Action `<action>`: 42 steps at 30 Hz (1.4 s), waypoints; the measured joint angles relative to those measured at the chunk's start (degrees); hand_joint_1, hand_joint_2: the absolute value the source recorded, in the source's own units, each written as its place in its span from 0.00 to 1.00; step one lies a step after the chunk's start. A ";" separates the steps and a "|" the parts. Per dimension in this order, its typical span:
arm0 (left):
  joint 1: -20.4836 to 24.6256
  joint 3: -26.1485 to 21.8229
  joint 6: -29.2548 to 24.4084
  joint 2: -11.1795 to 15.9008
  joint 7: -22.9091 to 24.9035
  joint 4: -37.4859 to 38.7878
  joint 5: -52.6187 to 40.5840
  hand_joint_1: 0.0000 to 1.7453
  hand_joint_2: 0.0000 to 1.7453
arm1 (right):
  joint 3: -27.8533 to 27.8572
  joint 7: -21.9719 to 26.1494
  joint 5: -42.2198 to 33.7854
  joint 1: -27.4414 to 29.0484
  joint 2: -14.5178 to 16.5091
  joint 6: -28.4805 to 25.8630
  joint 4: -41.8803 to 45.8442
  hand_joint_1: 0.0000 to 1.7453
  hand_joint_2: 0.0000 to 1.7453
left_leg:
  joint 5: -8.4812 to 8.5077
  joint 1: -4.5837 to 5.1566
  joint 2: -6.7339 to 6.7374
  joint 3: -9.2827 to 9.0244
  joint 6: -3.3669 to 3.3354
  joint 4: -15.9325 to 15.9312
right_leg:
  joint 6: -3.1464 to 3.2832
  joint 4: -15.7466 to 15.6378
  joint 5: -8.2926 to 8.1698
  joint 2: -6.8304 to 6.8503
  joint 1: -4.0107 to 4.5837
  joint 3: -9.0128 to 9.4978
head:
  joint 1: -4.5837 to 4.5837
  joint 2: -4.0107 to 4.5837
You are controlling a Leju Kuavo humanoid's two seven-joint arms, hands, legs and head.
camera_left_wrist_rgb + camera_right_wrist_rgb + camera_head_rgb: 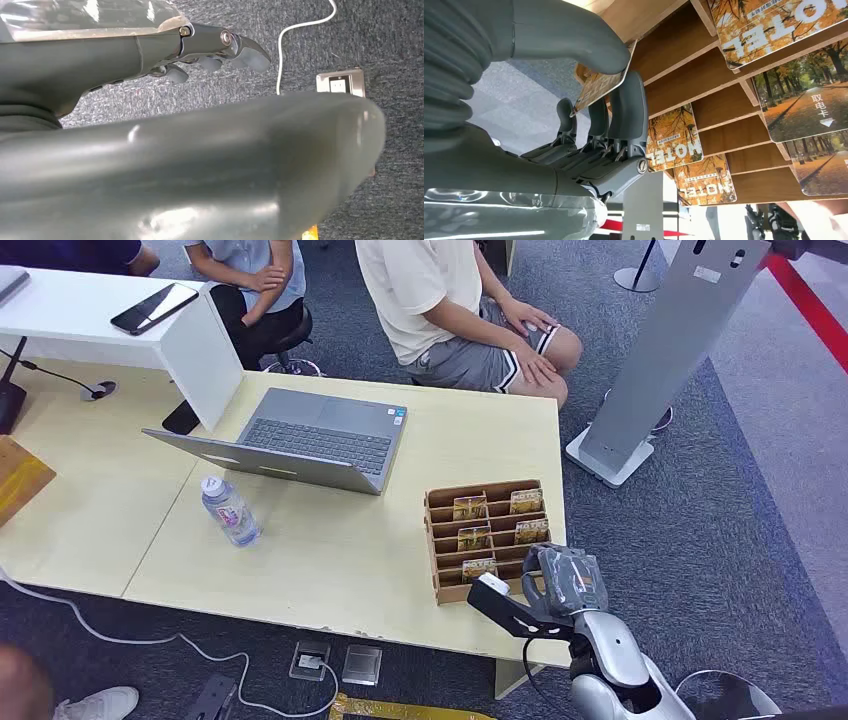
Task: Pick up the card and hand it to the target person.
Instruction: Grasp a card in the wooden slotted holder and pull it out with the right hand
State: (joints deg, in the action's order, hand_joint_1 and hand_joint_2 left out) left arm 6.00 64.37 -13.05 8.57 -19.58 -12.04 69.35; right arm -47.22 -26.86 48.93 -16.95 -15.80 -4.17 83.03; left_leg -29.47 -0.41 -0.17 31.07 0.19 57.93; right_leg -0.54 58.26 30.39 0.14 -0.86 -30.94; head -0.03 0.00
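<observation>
Hotel key card (pixel 600 85): autumn-leaf print, pinched between the thumb and fingers (pixel 626 112) of the right hand (pixel 565 580), at the front right corner of the wooden card rack (pixel 436 530). Rack sits on the pale desk (pixel 330 560), more cards (pixel 470 507) slotted in its tiers. Left hand (pixel 220 52) hangs over grey carpet, fingers loosely curled, holding nothing. Seated person (pixel 450 300) beyond the desk's far edge, behind the laptop (pixel 310 440).

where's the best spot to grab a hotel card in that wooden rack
Probably the card's exposed edge standing above its slot, taken from the rack's open near side. The cards lean in stepped slots, lower parts hidden behind the wooden dividers. The right hand pinches one so, thumb on one face, fingers on the other.
</observation>
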 joint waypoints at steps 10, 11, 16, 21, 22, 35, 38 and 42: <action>0.00 0.00 0.00 0.01 0.00 0.00 0.01 0.00 0.00 | -0.21 0.25 -0.31 -0.07 0.07 -0.09 -0.28 0.77 1.00 | 0.00 0.00 0.00 0.00 0.00 0.00 | 0.00 0.00 0.00 0.00 0.00 0.00 | -0.01 0.00; 0.00 0.00 0.00 0.02 0.00 0.00 0.02 0.00 0.00 | -0.21 0.28 -0.33 -0.09 0.07 -0.10 -0.29 0.78 1.00 | 0.00 0.00 0.00 0.00 0.00 0.00 | 0.00 0.00 0.00 0.00 0.00 0.00 | -0.01 0.00; 0.00 0.00 0.00 0.02 0.00 0.00 0.04 0.00 0.00 | -0.21 0.31 -0.44 -0.35 0.21 -0.12 -0.36 0.87 1.00 | 0.00 0.00 0.00 0.00 0.00 0.00 | 0.00 0.00 0.00 0.00 0.00 0.00 | 0.00 0.00; 0.00 0.00 0.00 0.03 -0.34 0.00 -0.22 0.00 1.00 | -0.22 0.45 -0.70 -0.76 0.36 -0.14 -0.51 0.84 1.00 | 0.00 0.00 0.00 0.00 0.00 0.00 | 0.00 0.00 0.00 0.00 0.00 0.00 | -0.01 0.00; 0.01 0.00 0.00 0.03 -0.45 0.00 -0.39 0.00 1.00 | -0.23 0.51 -0.80 -0.80 0.37 -0.15 -0.55 0.84 1.00 | 0.00 0.00 0.00 0.00 0.00 0.00 | 0.00 0.00 0.00 0.00 0.00 0.00 | -0.01 0.00; 0.00 0.00 0.00 0.20 -1.03 0.00 -0.48 0.00 1.00 | -0.25 1.43 -2.30 -1.63 0.50 -1.12 -0.81 0.84 1.00 | 0.00 0.00 0.00 0.00 0.00 0.00 | 0.00 0.00 0.00 0.00 0.00 0.00 | -0.01 0.00; 0.00 0.00 0.00 0.32 -1.03 0.00 -0.44 0.00 1.00 | -0.23 2.16 -4.94 -2.02 0.48 -1.13 -0.38 0.84 1.00 | 0.00 0.00 0.00 0.00 0.00 0.00 | 0.00 0.00 0.00 0.00 0.00 0.00 | -0.01 0.00; -0.01 0.00 0.00 0.41 -1.03 0.00 -0.45 0.00 1.00 | -0.15 4.26 -12.66 -2.99 0.26 -0.81 1.10 0.84 1.00 | 0.00 0.00 0.01 -0.01 0.00 0.00 | 0.00 0.00 0.00 -0.01 0.00 0.00 | -0.01 0.00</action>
State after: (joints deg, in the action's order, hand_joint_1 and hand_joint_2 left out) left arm 6.00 64.37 -13.05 8.98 -20.61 -12.04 68.90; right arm -47.37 -22.60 36.27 -19.94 -15.54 -4.99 84.13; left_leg -29.47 -0.41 -0.16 31.06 0.19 57.93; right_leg -0.54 58.26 30.39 0.13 -0.86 -30.94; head -0.04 0.00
